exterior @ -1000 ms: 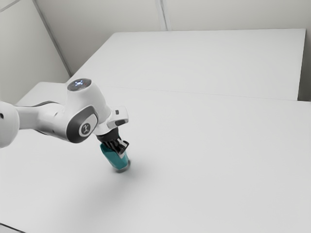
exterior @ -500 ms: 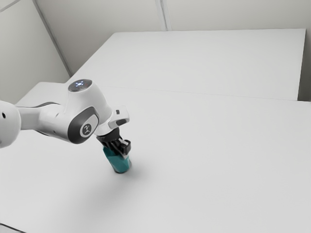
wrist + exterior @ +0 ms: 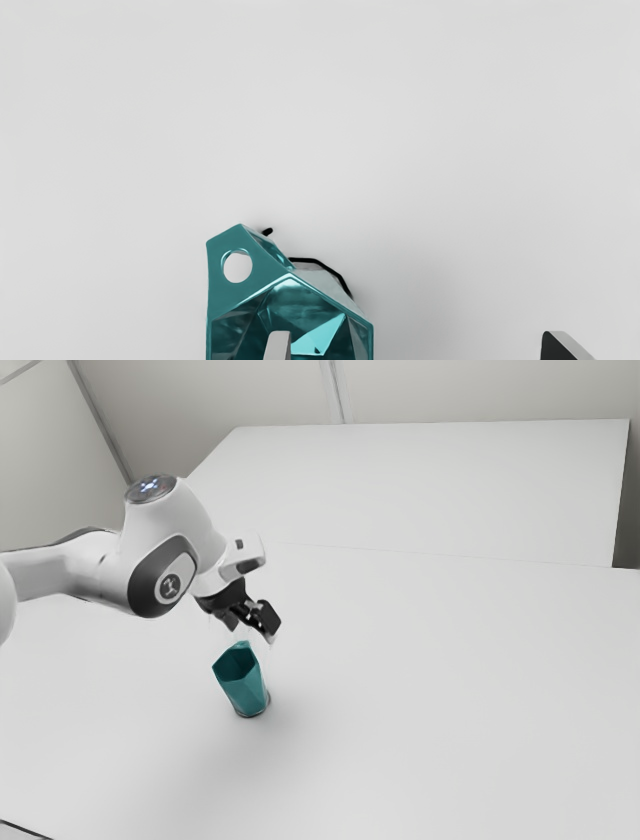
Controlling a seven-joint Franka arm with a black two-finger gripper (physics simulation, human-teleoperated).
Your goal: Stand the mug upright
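The gripper [image 3: 250, 628] hung spread wide and empty above the mouth-up mug [image 3: 243, 686], so release seemed finished, the next move calling for retreat without nudging it.

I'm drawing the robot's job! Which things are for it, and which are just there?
For the job:
teal mug, mouth up
robot's open hand, above it

Just there:
white table
dark-edged thing, exterior view's bottom left corner; can't tell what
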